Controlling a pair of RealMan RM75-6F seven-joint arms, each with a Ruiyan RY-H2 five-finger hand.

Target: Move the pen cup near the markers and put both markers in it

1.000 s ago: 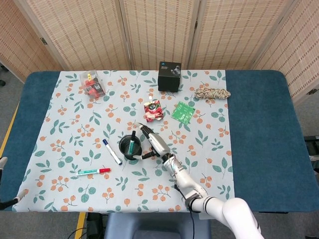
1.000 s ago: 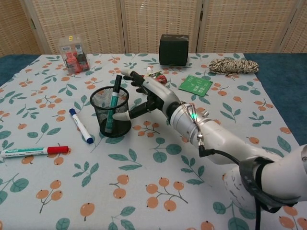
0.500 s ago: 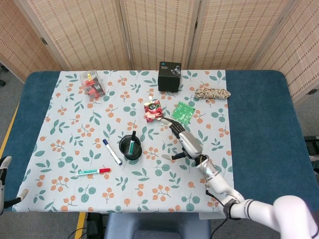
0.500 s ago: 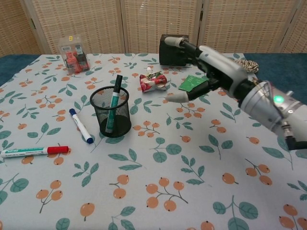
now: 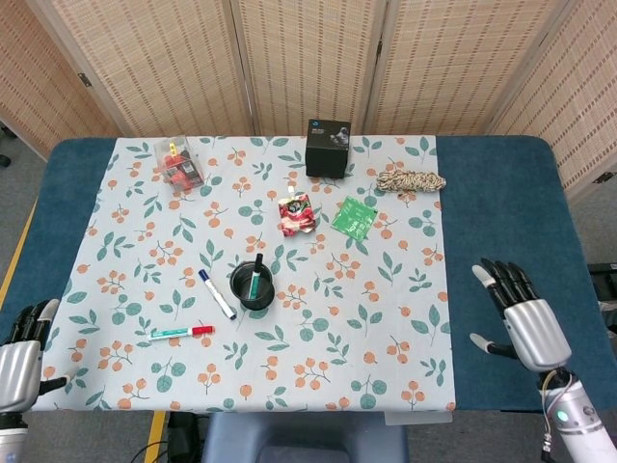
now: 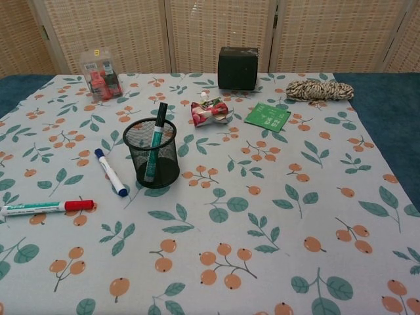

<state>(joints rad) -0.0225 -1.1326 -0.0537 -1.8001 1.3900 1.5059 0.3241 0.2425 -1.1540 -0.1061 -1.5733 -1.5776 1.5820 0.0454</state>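
Pen cup (image 6: 151, 153) holds a green marker (image 6: 155, 146); blue marker (image 6: 110, 172) and red marker (image 6: 47, 207) lie left of it, unstowed; right hand (image 5: 522, 321) and left hand (image 5: 21, 362) both spread, empty.

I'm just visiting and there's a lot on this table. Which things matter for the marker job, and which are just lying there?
For the job:
pen cup
blue-capped marker
red-capped marker

Just lying about:
black box
coiled rope
green card
red pouch
clear packet
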